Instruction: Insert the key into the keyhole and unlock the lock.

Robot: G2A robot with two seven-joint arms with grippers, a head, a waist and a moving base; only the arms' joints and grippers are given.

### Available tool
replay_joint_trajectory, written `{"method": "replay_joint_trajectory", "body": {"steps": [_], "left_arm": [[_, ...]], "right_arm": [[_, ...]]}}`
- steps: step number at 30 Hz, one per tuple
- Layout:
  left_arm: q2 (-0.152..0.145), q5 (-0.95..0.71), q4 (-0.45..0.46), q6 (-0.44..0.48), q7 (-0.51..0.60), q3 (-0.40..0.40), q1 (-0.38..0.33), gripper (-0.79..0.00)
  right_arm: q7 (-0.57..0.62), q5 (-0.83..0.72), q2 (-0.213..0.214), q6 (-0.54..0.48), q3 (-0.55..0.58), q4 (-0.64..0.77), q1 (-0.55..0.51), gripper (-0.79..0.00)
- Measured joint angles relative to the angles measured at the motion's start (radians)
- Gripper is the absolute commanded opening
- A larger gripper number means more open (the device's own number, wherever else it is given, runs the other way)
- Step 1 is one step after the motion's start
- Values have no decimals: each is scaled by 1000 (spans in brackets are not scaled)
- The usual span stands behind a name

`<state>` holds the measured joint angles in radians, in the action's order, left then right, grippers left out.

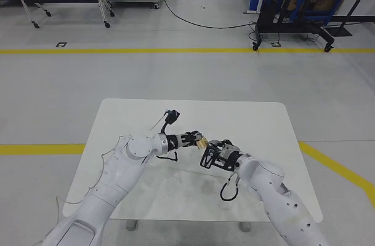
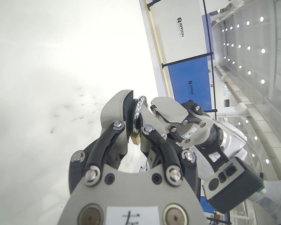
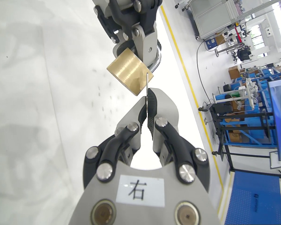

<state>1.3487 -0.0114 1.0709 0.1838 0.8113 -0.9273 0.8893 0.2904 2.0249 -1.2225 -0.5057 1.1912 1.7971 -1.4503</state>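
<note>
Key (image 3: 146, 84), seen edge-on, is pinched by its head in the right end effector (image 3: 149, 99), whose fingers are closed narrowly on it. Its long axis runs straight out from the fingertips, with the blade pointing at the brass lock (image 3: 128, 70). The blade tip overlaps the lock's body; whether it sits in the keyhole cannot be told. The left end effector (image 2: 137, 105) clamps the shackle (image 2: 138, 114), holding the lock in the air above the white bench (image 1: 255, 123), body toward the key.
</note>
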Motion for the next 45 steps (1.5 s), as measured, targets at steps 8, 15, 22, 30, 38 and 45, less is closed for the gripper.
{"method": "replay_joint_trajectory", "body": {"steps": [8,15,22,30,38,45], "left_arm": [[2,-82,-11,-28,29,-19,3,-785],[19,-387,-113,-280,2,-87,-14,-785],[30,-431,-145,-376,-36,-81,-34,-785],[30,-438,-144,-372,-42,-87,-41,-785],[31,-431,-107,-336,-84,-86,-13,-785],[30,-450,-57,-238,-136,-112,30,-785]], "right_arm": [[24,112,1,80,-26,27,-12,-785],[36,268,5,217,-35,72,-46,-785],[174,714,0,375,-157,57,-61,-785],[259,818,-17,412,-209,28,-39,-785],[262,822,-17,411,-208,27,-39,-785],[578,1052,-17,385,-353,-41,34,-785]]}}
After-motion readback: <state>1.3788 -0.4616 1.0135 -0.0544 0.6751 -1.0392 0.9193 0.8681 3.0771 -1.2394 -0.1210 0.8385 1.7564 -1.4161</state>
